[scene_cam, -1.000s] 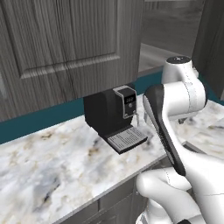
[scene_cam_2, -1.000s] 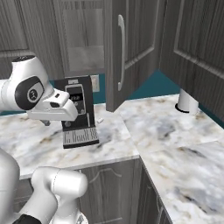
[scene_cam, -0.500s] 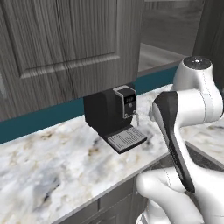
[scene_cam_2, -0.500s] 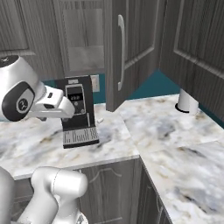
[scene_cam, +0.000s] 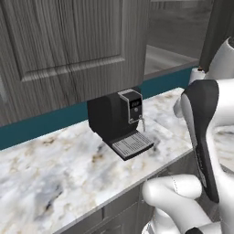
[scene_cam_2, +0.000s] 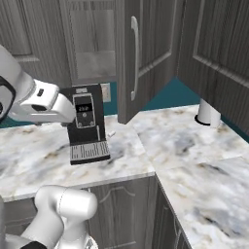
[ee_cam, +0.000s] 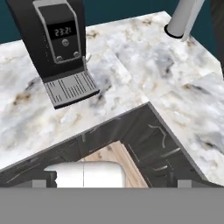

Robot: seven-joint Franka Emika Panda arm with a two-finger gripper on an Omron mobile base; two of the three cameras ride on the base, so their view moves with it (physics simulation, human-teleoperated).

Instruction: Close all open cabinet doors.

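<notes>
- Open cabinet door (scene_cam_2: 130,58): in the right base view it swings out from the wall cabinet over the tabletop (scene_cam_2: 194,160), edge-on to the camera, silver bar handle (scene_cam_2: 135,57) facing about 3 o'clock. The open cabinet interior shows behind it at roughly 10 o'clock.
- 2nd door (scene_cam_2: 219,53) at the 2 o'clock side of the right base view also looks angled out from the corner run; prob. open too, but the angle is poor so can't be sure.
- In the left base view, the big door panel (scene_cam: 68,50) hangs above the coffee machine (scene_cam: 119,119) at 12 o'clock; the cabinet opening shows at about 1 o'clock of it.
- Hand: wide open, holding nothing. Its tips aren't clear in the hand view, which looks down on the coffee machine (ee_cam: 59,48) at 11 o'clock, a white cylinder (ee_cam: 183,18) at 1 o'clock, and the tabletop corner.
- Arm (scene_cam_2: 41,102) sits near 9 o'clock in the right base view, just beside the coffee machine, well apart from the open door.
- Progress: early. At least 1 door not yet shut, none touched by the hand.
- Left to do: bring the hand up to the outer face of the open door, push it closed, then check the corner door.
</notes>
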